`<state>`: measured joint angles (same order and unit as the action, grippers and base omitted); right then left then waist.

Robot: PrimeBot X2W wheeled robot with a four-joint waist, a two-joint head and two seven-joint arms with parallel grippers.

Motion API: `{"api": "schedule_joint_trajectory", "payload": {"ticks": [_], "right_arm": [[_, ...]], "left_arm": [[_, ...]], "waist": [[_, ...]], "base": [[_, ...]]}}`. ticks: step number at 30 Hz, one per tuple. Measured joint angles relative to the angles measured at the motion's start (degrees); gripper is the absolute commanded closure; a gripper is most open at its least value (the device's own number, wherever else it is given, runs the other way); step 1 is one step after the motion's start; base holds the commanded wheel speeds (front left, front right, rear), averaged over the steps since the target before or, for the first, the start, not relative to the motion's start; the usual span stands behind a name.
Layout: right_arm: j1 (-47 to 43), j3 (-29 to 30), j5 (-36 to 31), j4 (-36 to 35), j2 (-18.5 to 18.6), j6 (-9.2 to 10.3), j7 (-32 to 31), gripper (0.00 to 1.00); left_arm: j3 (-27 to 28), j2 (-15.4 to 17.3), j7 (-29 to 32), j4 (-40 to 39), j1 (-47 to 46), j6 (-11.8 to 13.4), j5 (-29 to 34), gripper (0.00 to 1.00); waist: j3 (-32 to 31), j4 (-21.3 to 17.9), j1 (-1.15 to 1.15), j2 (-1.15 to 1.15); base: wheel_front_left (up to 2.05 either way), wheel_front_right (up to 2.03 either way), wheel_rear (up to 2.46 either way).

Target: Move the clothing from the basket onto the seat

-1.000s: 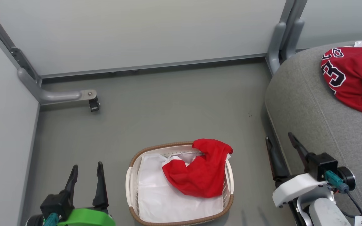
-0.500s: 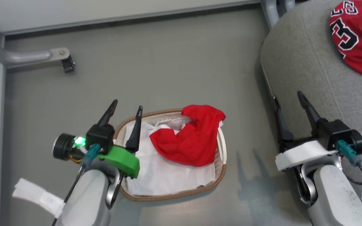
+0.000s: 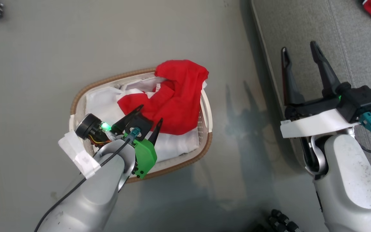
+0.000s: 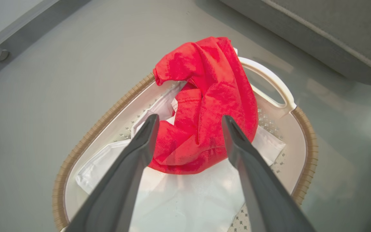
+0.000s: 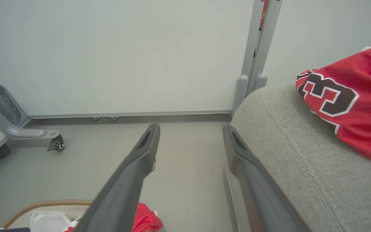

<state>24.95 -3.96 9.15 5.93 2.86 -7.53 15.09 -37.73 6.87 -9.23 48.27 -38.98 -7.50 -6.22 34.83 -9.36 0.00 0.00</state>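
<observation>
A plain red garment (image 3: pixel 172 93) lies bunched in the cream basket (image 3: pixel 108 79), draped over its far rim and resting on a white sheet (image 3: pixel 101 100). My left gripper (image 3: pixel 150 113) hovers open just above the garment's near edge. In the left wrist view its fingers (image 4: pixel 190 116) straddle the red cloth (image 4: pixel 208 106) and hold nothing. The red "23" jersey (image 5: pixel 349 103) lies on the grey sofa (image 5: pixel 285 145). My right gripper (image 3: pixel 298 45) stands open and empty by the sofa's (image 3: pixel 349 38) rounded edge.
Grey floor surrounds the basket's woven rim (image 4: pixel 108 119). Pale partition walls (image 5: pixel 124 54) with metal posts and a caster foot (image 5: pixel 55 143) stand behind. The sofa edge rises close to the basket's right. Dark parts (image 3: pixel 279 220) show at the bottom.
The head camera has tilted down. My left gripper has moved from beside the basket to above its inside, over the red garment. The right gripper stays open by the sofa.
</observation>
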Motion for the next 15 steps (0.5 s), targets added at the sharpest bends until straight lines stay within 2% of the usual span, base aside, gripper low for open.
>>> {"api": "schedule_joint_trajectory", "payload": {"ticks": [6,14,15], "right_arm": [[2.75,-1.23,0.54,-3.36,0.0,0.01,0.0,0.0],[4.51,-2.86,1.25,-5.9,-0.02,0.0,0.0,0.0],[4.72,-2.87,1.35,-5.98,-0.02,0.0,0.0,0.0]], "left_arm": [[-5.17,0.89,1.21,5.61,-4.99,-0.01,-3.47,0.0],[-7.36,1.63,1.69,11.03,-9.54,-0.01,-6.12,0.0],[-7.57,1.53,1.67,11.48,-9.72,-0.01,-6.89,0.07]], "waist": [[6.3,-3.13,0.0,0.0],[12.29,-6.64,0.0,0.0],[12.81,-7.06,0.0,0.0]], "base": [[0.0,0.0,0.0],[0.0,0.0,0.0],[0.0,0.0,0.0]]}}
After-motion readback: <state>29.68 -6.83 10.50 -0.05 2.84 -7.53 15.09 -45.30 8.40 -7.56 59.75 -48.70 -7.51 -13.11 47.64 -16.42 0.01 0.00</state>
